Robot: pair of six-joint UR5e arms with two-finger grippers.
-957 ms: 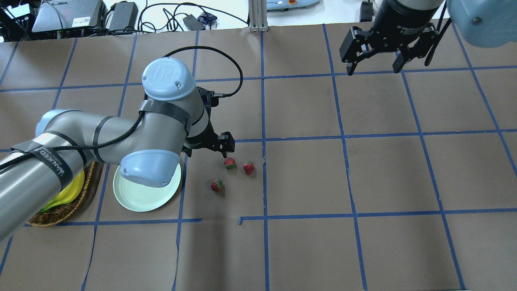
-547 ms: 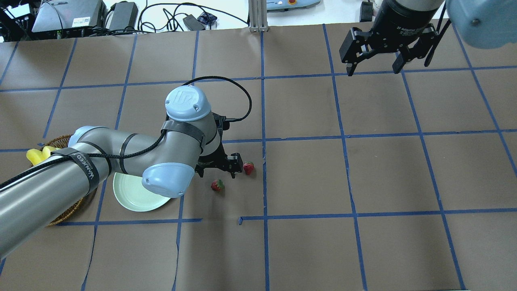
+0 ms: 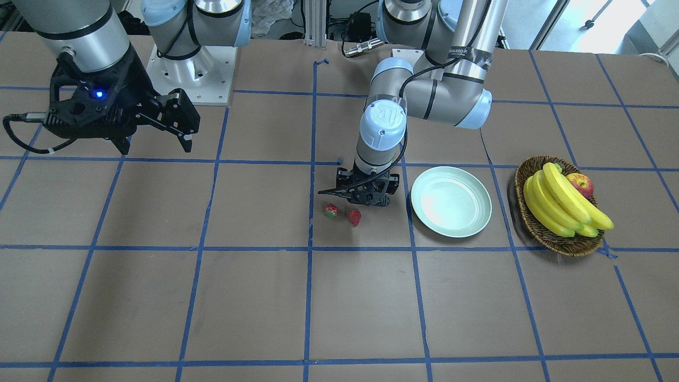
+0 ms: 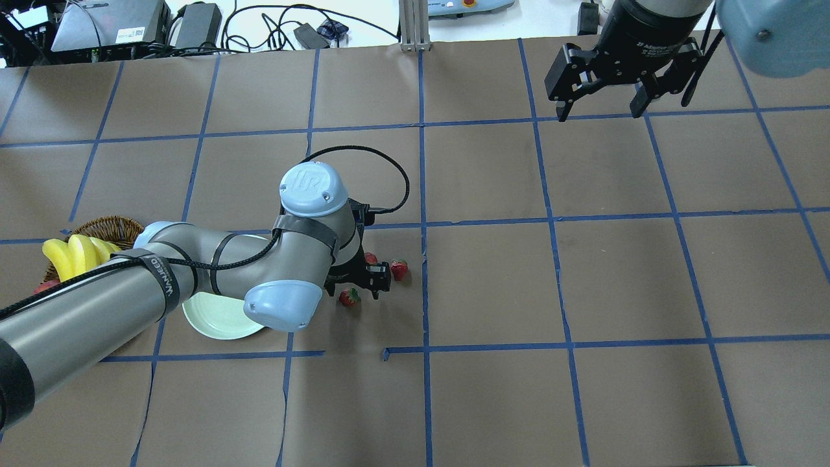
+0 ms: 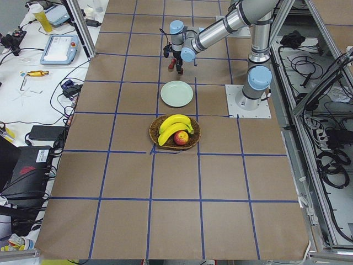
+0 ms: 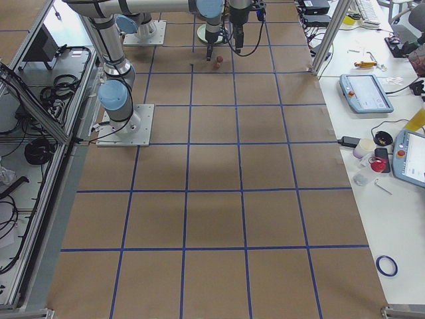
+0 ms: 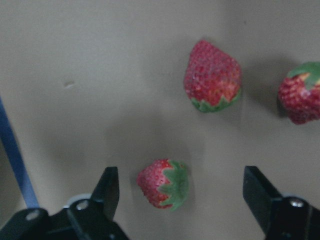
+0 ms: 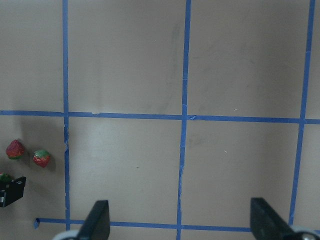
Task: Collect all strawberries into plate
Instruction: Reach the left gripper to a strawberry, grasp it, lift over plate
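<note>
Hovering low over the cluster, the left gripper (image 7: 182, 200) has its jaws spread wide, and one strawberry (image 7: 162, 182) sits between them, a touch off-centre. Two more strawberries (image 7: 212, 76) lie just beyond it on the brown paper (image 4: 493, 285). None is in the plate (image 3: 451, 201) yet, which sits just beside the arm. The key now, I'd say, is to centre on that berry, drop straight down and close gently. It's small, probably soft, and could roll or squirt out. Steer clear of the neighbours too. Meanwhile the right gripper (image 4: 600, 107) hangs well away, fingers wide apart, holding nothing.
</note>
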